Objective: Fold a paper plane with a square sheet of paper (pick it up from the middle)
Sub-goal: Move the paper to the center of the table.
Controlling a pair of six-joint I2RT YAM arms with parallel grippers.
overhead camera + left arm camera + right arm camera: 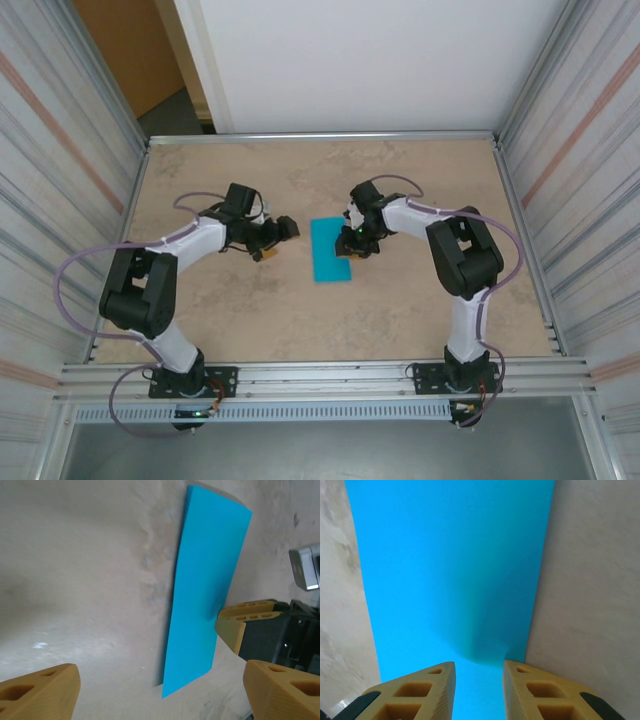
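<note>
Two pincers flank your teal sheet of paper (pixel 331 250), lying flat on the worktop (pixel 400 310). Left of the sheet, your left pincer (pixel 278 241) hovers, jaws wide apart. On the sheet's right edge your right pincer (pixel 479 667) presses, jaws narrowly apart, paper smooth between them.

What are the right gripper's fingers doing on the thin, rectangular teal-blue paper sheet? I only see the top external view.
Observer: The right wrist view shows the right gripper with jaws narrowly apart, one finger over the teal-blue paper sheet, the other at its long edge.
Operator: And the left gripper?
Observer: The left wrist view shows the left gripper with jaws wide apart, neither finger touching the sheet.
</note>
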